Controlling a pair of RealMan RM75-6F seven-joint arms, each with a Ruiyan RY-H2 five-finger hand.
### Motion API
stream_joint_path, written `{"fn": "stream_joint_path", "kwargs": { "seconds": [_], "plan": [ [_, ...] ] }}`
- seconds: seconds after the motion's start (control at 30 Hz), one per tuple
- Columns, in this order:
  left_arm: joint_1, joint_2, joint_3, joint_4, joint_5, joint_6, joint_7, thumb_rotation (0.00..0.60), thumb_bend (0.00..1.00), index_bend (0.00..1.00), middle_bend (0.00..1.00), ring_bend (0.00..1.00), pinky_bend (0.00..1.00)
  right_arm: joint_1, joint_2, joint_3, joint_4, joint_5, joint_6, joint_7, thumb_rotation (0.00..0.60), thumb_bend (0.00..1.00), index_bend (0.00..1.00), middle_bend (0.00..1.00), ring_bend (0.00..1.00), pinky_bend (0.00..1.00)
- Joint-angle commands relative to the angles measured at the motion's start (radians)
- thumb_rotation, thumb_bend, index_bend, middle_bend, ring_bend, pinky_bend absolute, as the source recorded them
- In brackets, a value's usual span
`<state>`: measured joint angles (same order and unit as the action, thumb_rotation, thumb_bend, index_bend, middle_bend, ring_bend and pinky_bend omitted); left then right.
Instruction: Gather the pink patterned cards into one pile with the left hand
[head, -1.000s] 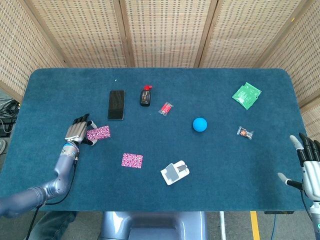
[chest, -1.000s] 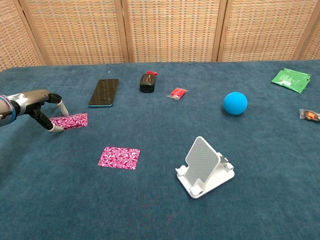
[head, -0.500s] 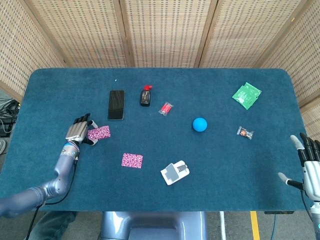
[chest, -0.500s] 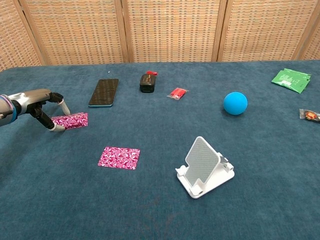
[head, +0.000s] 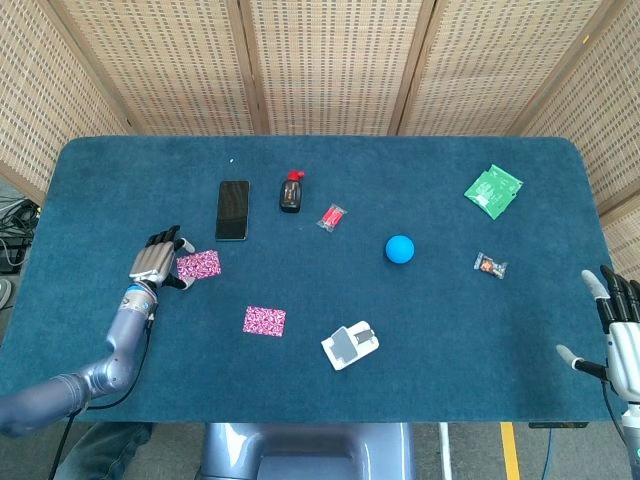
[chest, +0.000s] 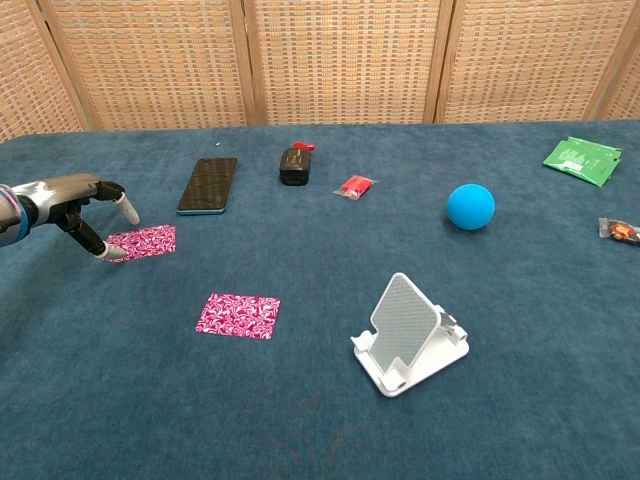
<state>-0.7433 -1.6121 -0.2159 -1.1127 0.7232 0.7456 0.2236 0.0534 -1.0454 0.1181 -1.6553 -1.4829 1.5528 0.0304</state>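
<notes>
Chest view: left hand (chest: 75, 200) fingers (chest: 101, 251) touch flat rectangular patterned card (chest: 143, 241).

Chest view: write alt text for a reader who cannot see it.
The robot's left hand touches the edge of one pink patterned card on a blue felt table; a second pink patterned card lies apart, nearer the camera.

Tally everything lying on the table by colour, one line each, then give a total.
Pink: 2, card by the left hand, card
Black: 2, phone, small black item
Red: 1, wrapper
Blue: 1, ball
Green: 1, packet
White: 1, stand
Mixed: 1, candy
Total: 9
</notes>
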Motion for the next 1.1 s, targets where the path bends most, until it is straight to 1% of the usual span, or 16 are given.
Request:
{"fn": "stream_joint_path", "kwargs": {
  "seconds": [0.03, 0.13, 0.23, 0.3, 0.4, 0.47, 0.5, 0.6, 0.67, 0.77, 0.93, 1.1],
  "plan": [
    [0.001, 0.004, -0.001, -0.005, 0.002, 0.002, 0.000, 0.600, 0.28, 0.32, 0.00, 0.00, 0.00, 0.000, 0.000, 0.000, 0.000, 0.000, 0.000, 0.000, 0.600, 0.00, 0.00, 0.00, 0.00, 0.00],
    [0.006, 0.012, -0.005, -0.019, 0.012, 0.007, -0.013, 0.600, 0.28, 0.32, 0.00, 0.00, 0.00, 0.000, 0.000, -0.001, 0.000, -0.001, 0.000, 0.000, 0.600, 0.00, 0.00, 0.00, 0.00, 0.00],
    [0.017, 0.030, -0.014, -0.057, 0.059, 0.026, -0.049, 0.600, 0.28, 0.32, 0.00, 0.00, 0.00, 0.000, 0.001, -0.001, -0.001, -0.002, 0.001, 0.000, 0.600, 0.00, 0.00, 0.00, 0.00, 0.00],
    [0.026, 0.071, -0.015, -0.150, 0.165, 0.060, -0.088, 0.600, 0.28, 0.32, 0.00, 0.00, 0.00, 0.000, 0.002, 0.001, -0.002, 0.001, 0.000, 0.002, 0.600, 0.00, 0.00, 0.00, 0.00, 0.00],
    [0.035, 0.106, 0.001, -0.226, 0.256, 0.084, -0.106, 0.600, 0.27, 0.32, 0.00, 0.00, 0.00, 0.000, 0.002, 0.001, -0.001, 0.001, -0.001, 0.002, 0.600, 0.00, 0.00, 0.00, 0.00, 0.00],
    [0.034, 0.121, 0.023, -0.280, 0.323, 0.099, -0.098, 0.600, 0.26, 0.32, 0.00, 0.00, 0.00, 0.000, 0.001, 0.000, -0.002, 0.000, -0.001, -0.001, 0.600, 0.00, 0.00, 0.00, 0.00, 0.00],
    [0.033, 0.125, 0.041, -0.314, 0.361, 0.105, -0.085, 0.600, 0.26, 0.32, 0.00, 0.00, 0.00, 0.000, 0.001, 0.000, -0.002, 0.000, -0.001, -0.003, 0.600, 0.00, 0.00, 0.00, 0.00, 0.00],
    [0.030, 0.117, 0.080, -0.369, 0.411, 0.111, -0.049, 0.600, 0.23, 0.32, 0.00, 0.00, 0.00, 0.000, 0.000, -0.001, -0.003, -0.002, 0.001, -0.005, 0.600, 0.00, 0.00, 0.00, 0.00, 0.00],
    [0.025, 0.098, 0.100, -0.382, 0.427, 0.109, -0.021, 0.600, 0.22, 0.32, 0.00, 0.00, 0.00, 0.000, 0.000, -0.001, -0.004, -0.002, 0.000, -0.007, 0.600, 0.00, 0.00, 0.00, 0.00, 0.00],
    [0.016, 0.061, 0.117, -0.376, 0.420, 0.105, 0.023, 0.600, 0.22, 0.32, 0.00, 0.00, 0.00, 0.000, 0.000, -0.001, -0.004, -0.002, 0.000, -0.009, 0.600, 0.00, 0.00, 0.00, 0.00, 0.00],
    [-0.002, 0.000, 0.115, -0.338, 0.376, 0.095, 0.071, 0.600, 0.22, 0.33, 0.00, 0.00, 0.00, -0.002, 0.002, 0.000, -0.002, 0.001, 0.001, -0.001, 0.600, 0.00, 0.00, 0.00, 0.00, 0.00],
    [-0.017, -0.030, 0.108, -0.314, 0.341, 0.090, 0.103, 0.600, 0.22, 0.33, 0.00, 0.00, 0.00, 0.000, 0.005, 0.001, 0.000, 0.005, -0.004, 0.005, 0.600, 0.00, 0.00, 0.00, 0.00, 0.00]
  ]
}}
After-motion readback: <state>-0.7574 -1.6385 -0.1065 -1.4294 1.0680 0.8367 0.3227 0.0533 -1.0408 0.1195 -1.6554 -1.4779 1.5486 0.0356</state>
